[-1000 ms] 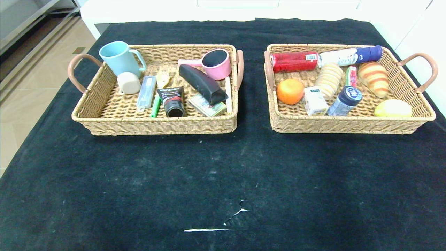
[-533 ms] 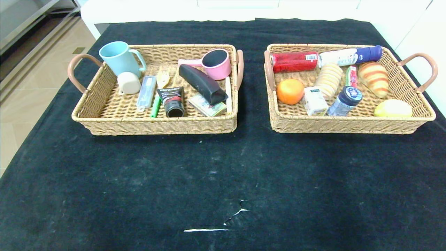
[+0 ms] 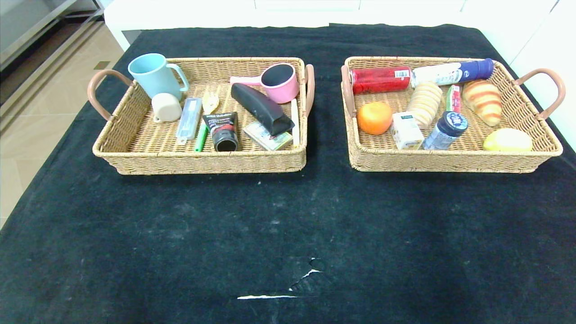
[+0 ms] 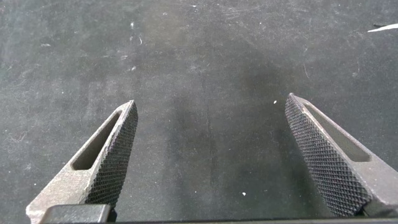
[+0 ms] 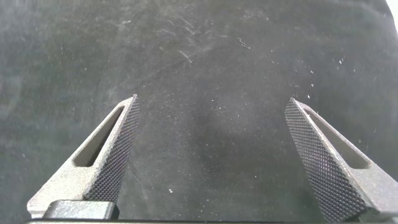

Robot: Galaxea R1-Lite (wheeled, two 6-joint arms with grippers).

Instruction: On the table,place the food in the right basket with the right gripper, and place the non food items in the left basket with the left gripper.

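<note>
The left basket (image 3: 135,159) holds the pasta fork (image 3: 203,128) with yellow head and green handle, the black soft case (image 3: 262,109) and the black tube with a red band (image 3: 223,131). The right basket (image 3: 450,162) holds the orange fruit (image 3: 374,118), the white juice carton (image 3: 406,130) and the green-white packet with a red end (image 3: 453,98). Neither arm shows in the head view. My left gripper (image 4: 211,107) is open and empty over bare black cloth. My right gripper (image 5: 211,106) is open and empty over bare black cloth.
The left basket also holds a blue mug (image 3: 155,75), a pink cup (image 3: 280,82) and a cream cup (image 3: 166,107). The right basket also holds a red can (image 3: 380,79), bread (image 3: 483,101) and a jar (image 3: 445,130). A white tear (image 3: 279,292) marks the table (image 3: 288,216) in front.
</note>
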